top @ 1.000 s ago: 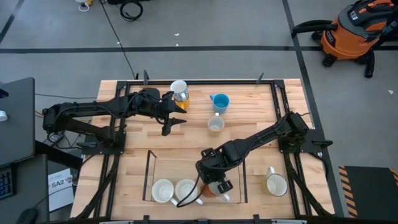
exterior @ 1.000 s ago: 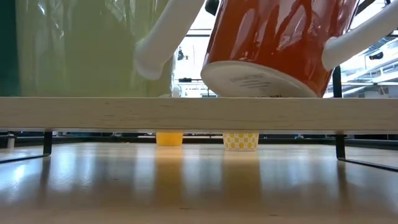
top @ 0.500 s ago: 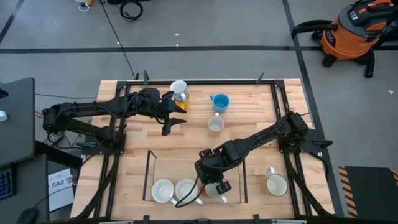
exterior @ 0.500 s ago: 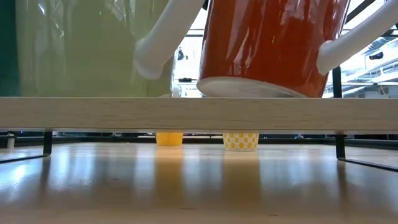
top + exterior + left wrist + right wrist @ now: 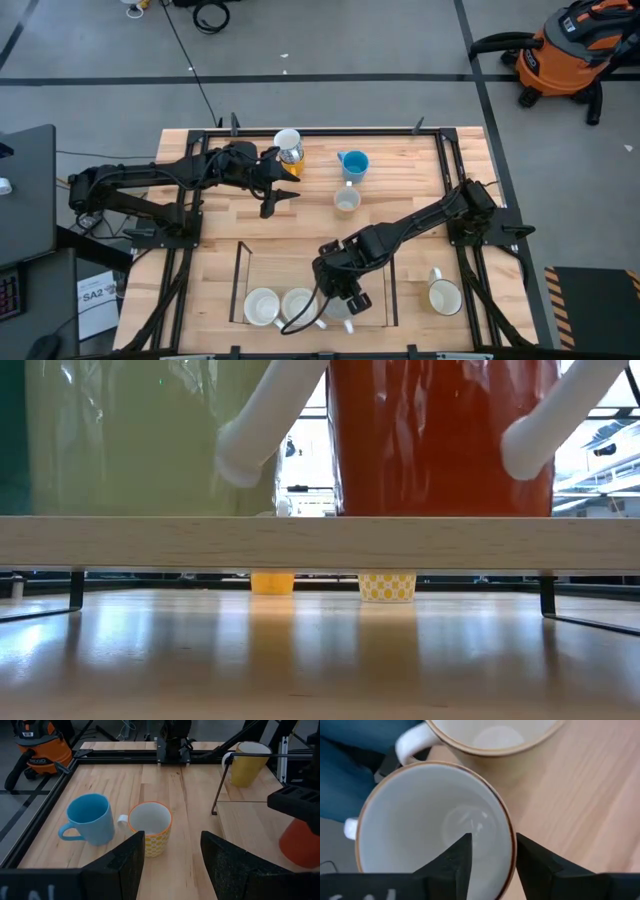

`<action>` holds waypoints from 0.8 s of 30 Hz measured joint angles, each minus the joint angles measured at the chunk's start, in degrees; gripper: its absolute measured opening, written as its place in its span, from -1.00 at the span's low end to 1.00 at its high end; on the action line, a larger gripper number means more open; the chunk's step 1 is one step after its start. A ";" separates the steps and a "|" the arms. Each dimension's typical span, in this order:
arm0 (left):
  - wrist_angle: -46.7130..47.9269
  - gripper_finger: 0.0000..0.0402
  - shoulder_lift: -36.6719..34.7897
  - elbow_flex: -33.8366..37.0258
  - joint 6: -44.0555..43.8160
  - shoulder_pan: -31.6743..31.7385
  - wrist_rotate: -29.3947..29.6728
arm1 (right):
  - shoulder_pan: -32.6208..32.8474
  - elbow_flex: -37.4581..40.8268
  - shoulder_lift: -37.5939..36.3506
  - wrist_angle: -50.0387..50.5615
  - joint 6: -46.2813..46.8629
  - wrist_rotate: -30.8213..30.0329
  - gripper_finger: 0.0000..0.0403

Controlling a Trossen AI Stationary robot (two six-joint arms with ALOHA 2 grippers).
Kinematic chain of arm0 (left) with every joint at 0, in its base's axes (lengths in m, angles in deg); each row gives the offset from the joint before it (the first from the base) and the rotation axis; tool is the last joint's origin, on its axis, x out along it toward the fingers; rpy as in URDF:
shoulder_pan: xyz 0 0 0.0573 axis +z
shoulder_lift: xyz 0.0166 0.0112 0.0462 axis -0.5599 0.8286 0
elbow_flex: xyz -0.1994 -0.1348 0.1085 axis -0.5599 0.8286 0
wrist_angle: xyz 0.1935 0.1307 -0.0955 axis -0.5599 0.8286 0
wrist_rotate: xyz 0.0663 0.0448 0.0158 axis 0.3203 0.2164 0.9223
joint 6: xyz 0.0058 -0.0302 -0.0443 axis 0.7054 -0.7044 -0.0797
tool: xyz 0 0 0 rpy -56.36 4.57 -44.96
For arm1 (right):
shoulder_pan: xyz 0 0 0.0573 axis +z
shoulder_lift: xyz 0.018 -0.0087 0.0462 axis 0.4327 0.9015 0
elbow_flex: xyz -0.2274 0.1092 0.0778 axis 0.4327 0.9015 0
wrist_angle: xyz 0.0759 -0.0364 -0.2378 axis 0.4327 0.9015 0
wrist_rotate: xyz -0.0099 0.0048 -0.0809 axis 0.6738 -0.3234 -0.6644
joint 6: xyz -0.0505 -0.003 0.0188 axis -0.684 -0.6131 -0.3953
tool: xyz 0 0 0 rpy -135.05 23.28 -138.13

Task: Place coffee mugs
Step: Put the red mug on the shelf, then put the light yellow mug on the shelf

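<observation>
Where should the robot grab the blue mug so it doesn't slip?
Probably by the rim, from above. The blue mug stands upright with its mouth open, so one finger can go inside and one outside the wall. Its handle sticks out away from the yellow dotted mug beside it; pinch the rim clear of both.

Right gripper point(image 5: 345, 298) over mugs point(image 5: 281, 306) on tray point(image 5: 241, 282).
</observation>
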 joint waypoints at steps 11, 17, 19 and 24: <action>0.00 -0.01 0.00 0.00 0.00 0.00 0.00 | 0.04 0.00 0.00 -3.55 -0.44 0.31 -0.22; 0.00 -0.01 0.00 0.00 0.00 0.00 0.00 | 0.26 0.00 0.00 -5.19 -0.73 0.31 -0.22; -0.01 -0.01 0.00 0.00 0.01 0.00 0.00 | 0.24 0.00 0.00 -5.19 -0.96 0.31 -0.22; 0.00 -0.01 0.00 0.00 0.00 0.00 0.00 | 0.24 -0.25 0.00 -5.10 -1.05 0.31 -0.22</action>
